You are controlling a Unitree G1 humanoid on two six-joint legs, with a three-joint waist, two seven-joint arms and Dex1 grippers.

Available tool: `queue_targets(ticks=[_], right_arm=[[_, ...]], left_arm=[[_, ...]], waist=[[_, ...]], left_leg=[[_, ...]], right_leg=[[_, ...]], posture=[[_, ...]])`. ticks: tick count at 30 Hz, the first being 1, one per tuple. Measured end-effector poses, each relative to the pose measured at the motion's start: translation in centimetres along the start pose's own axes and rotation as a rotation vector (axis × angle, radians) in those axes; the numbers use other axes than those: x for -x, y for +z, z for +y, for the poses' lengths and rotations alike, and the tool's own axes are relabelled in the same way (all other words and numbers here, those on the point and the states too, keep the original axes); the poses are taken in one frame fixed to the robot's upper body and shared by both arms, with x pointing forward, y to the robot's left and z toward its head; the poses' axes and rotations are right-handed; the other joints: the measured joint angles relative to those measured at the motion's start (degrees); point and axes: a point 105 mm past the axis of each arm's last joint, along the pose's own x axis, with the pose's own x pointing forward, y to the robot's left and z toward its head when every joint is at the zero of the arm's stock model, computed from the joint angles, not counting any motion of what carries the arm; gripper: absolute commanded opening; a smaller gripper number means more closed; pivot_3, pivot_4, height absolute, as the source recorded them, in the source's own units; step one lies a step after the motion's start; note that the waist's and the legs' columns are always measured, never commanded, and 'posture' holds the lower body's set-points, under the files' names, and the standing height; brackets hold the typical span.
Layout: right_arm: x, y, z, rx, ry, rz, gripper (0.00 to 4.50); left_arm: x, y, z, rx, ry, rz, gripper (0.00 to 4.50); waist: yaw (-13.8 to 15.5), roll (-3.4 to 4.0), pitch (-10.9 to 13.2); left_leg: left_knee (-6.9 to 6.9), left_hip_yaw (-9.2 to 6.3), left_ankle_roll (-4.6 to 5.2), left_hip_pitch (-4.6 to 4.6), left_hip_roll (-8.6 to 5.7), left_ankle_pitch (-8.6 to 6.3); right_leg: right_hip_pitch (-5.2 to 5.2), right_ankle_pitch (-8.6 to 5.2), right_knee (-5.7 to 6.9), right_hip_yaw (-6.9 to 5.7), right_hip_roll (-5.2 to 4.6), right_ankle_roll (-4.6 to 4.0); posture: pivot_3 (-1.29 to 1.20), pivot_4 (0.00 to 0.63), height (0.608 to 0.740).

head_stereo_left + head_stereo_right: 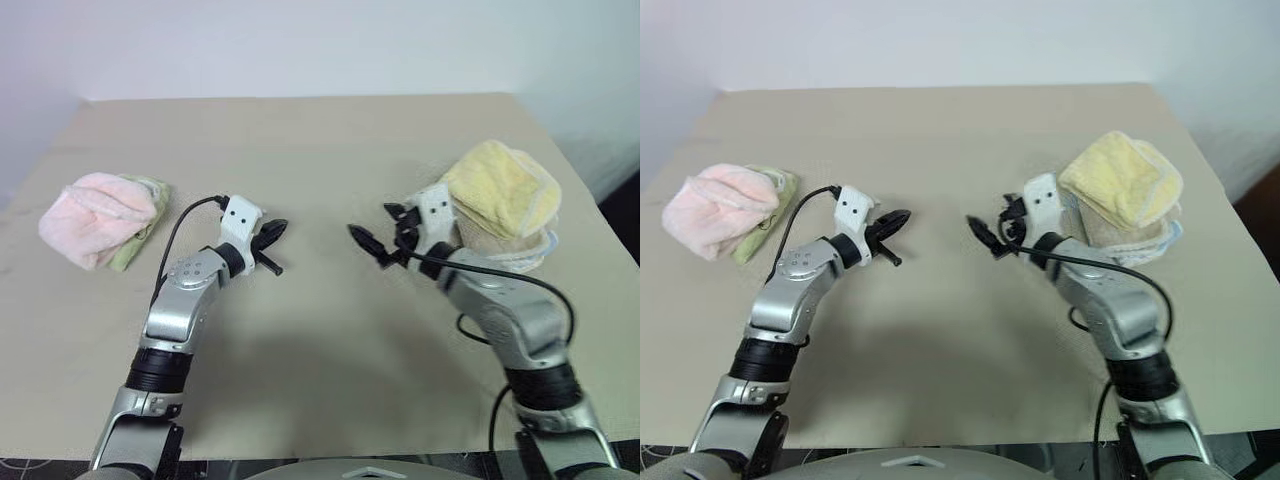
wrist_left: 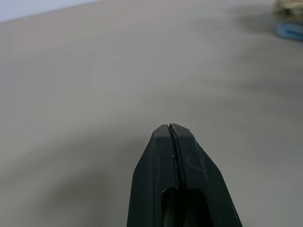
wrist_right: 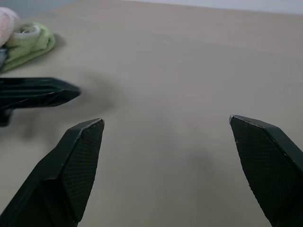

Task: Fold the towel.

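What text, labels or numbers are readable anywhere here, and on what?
None readable.
Yellow towel on the right-hand stack: no print or tag legible.
Pink towel and green cloth beneath it: no markings seen.
Left gripper, right gripper, table: no lettering.

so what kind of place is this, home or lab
Probably a lab or test setup, not a home: a bare beige table against a plain white wall, with folded towels sorted into piles, a yellow towel topping the right stack and a pink towel on the left.

Two claws (image 1: 272,245) (image 1: 378,236), two piles of folded towels (image 1: 500,187)
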Motion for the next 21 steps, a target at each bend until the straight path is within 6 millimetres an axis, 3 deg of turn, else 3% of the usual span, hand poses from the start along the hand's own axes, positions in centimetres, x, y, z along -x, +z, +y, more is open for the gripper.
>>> queue_targets(ticks=[5, 11, 21], right_arm=[[-1.0, -2.0, 0.4, 0.065, 0.034, 0.021, 4.46], [-1.9, -3.5, -0.6, 0.103, -0.001, 0.034, 4.46], [-2.2, -3.3, -1.4, 0.104, -0.039, 0.001, 4.46]], left_arm=[[2.3, -0.9, 0.9, 0.027, 0.07, 0.011, 0.0], [2.6, -0.5, 1.0, 0.04, 0.116, -0.009, 0.0], [3.6, 0.0, 1.7, 0.035, 0.142, 0.01, 0.0]], waist=[[0.0, 0.0, 0.0], [-0.4, 0.0, 0.0], [-0.5, 0.01, 0.0]], left_leg=[[-0.08, -0.05, -0.01, 0.02, 0.04, -0.03], [-0.02, -0.04, -0.04, 0.11, 0.08, -0.01], [-0.08, -0.03, -0.05, 0.12, 0.08, -0.01]], right_leg=[[-0.05, 0.0, 0.04, -0.01, -0.04, -0.01], [0.02, 0.01, 0.06, -0.01, 0.04, -0.04], [-0.03, 0.02, 0.11, 0.0, 0.09, -0.04]], posture=[[0.0, 0.15, 0.731], [0.0, 0.15, 0.731], [0.0, 0.15, 0.731]])
